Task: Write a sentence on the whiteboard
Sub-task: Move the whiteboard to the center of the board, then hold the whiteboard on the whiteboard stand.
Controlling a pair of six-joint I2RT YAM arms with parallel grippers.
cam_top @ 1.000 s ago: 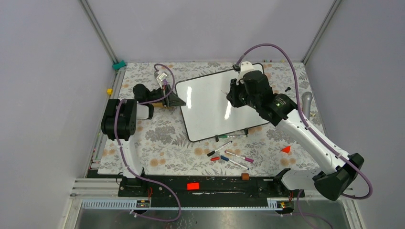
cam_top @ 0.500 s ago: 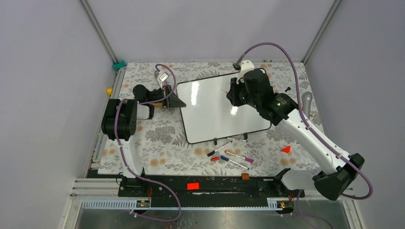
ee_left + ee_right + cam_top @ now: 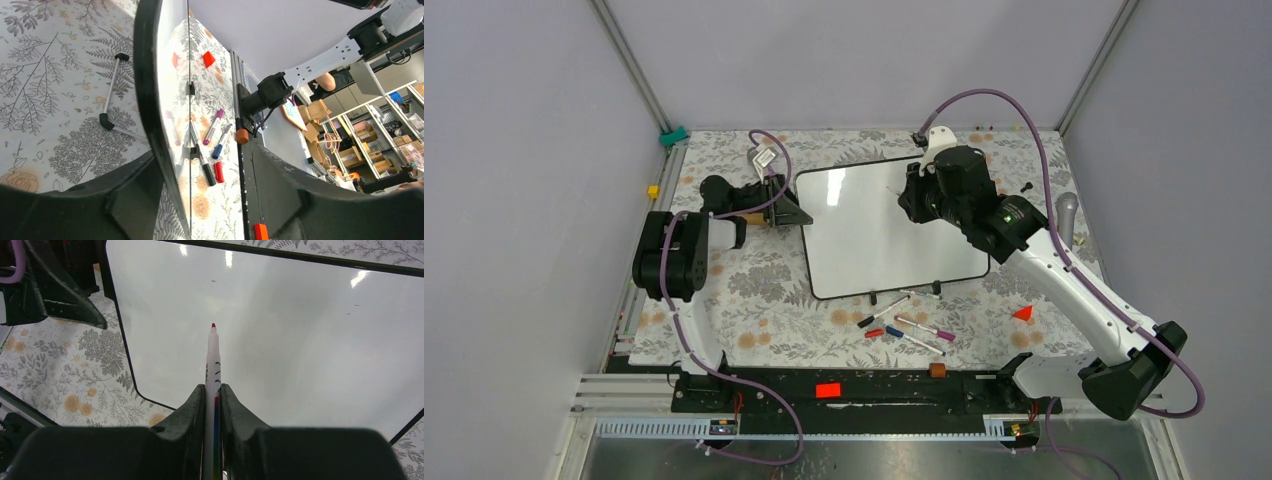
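Well, the whiteboard (image 3: 874, 250) stands propped at a slant on the table (image 3: 754, 290), a bit skewed, and it is blank: not a letter on it yet. The right hand (image 3: 911, 195) hangs over its far right part, clamped tight on a marker (image 3: 213, 355) with a red tip pointing down at the glossy face. Whether that tip touches the surface I cannot tell from where I stand.

The left hand (image 3: 796, 212) sits at the board's left edge. Its fingers stand apart with the black rim running between them, close to one finger and well clear of the other, so nothing is pinning the board.

That loose edge is what worries me. If the pen presses down and drags now, the board looks free to slide or swing on its small feet (image 3: 876, 296), and the strokes would wander or skip. If the left hand shuts off-centre, it could nudge the rim and shift the board under the tip, leaving a stray red mark.

The marker is held only by its barrel between two narrow fingers. A hard push might tilt it or shove it back through the grip.

Loose pens (image 3: 904, 325) lie just beside the board's near edge, and a sliding board could scatter them.
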